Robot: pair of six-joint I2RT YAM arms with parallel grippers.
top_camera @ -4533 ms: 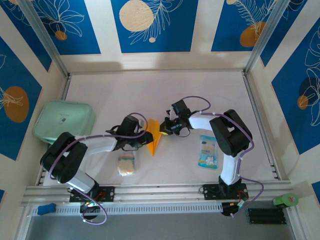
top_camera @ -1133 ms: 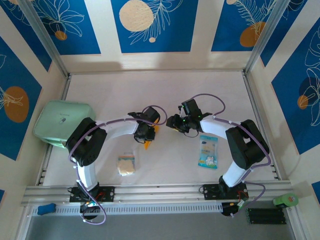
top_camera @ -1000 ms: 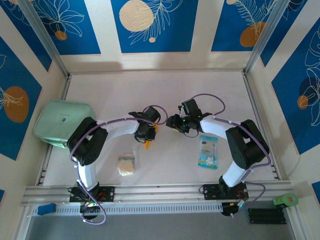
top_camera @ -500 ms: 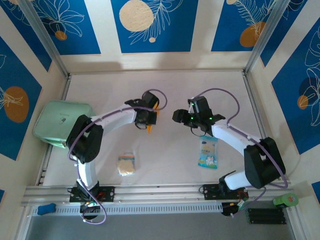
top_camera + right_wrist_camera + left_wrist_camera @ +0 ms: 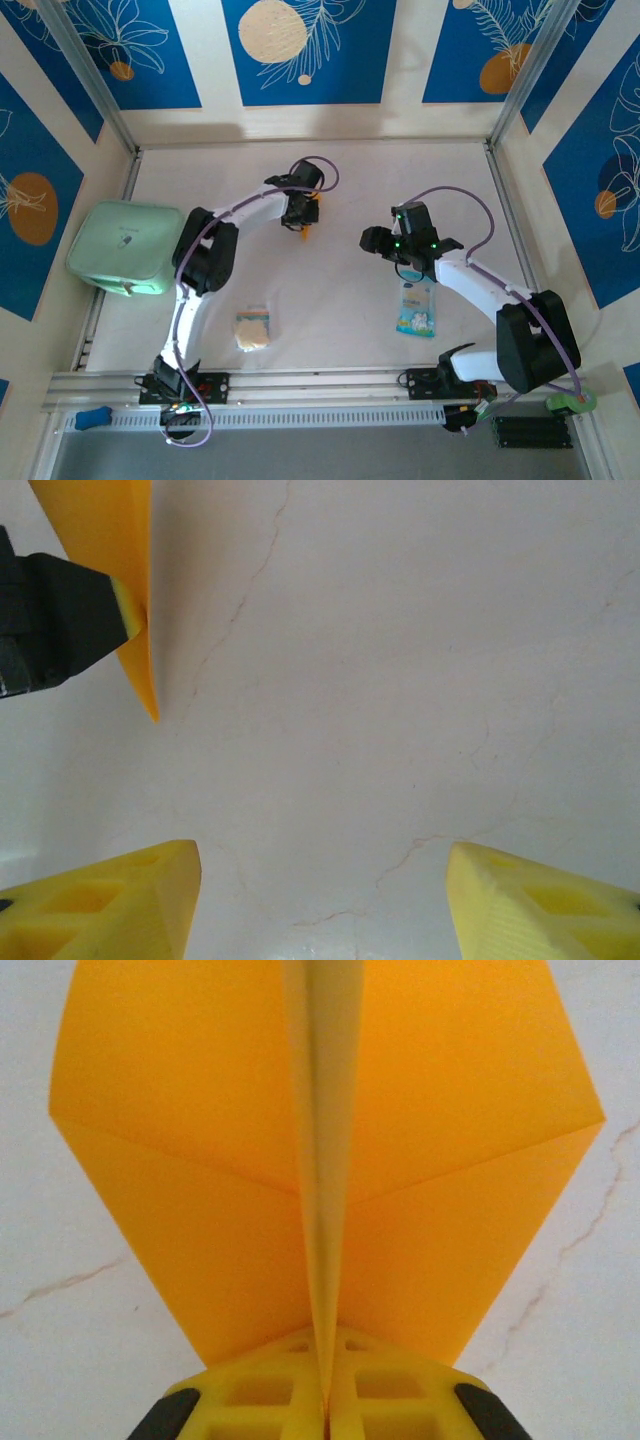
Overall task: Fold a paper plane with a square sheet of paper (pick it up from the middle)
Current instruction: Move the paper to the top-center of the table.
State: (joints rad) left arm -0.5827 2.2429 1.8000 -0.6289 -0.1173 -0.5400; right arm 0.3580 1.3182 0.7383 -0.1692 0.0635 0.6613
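Note:
The paper plane [image 5: 330,1140] is orange-yellow, with two wings spread either side of a centre crease. My left gripper [image 5: 325,1370] is shut on that crease from above. From above, the left gripper [image 5: 299,212] reaches far out over the middle of the table, with the paper plane [image 5: 313,209] showing beside it. My right gripper [image 5: 372,240] is off to the right, apart from the plane. Its yellow fingers [image 5: 110,900] stand wide open over bare table. The plane's pointed tip [image 5: 130,610] shows at the top left of the right wrist view.
A mint-green box [image 5: 128,245] sits at the left edge. A blue-white packet [image 5: 416,305] lies under the right arm. A small beige spongy square [image 5: 253,328] lies near the front left. Walls close the table on three sides.
The left arm has stretched away from the bases, carrying the plane toward the back. The right gripper opened, let go of the paper and drew back to the right.

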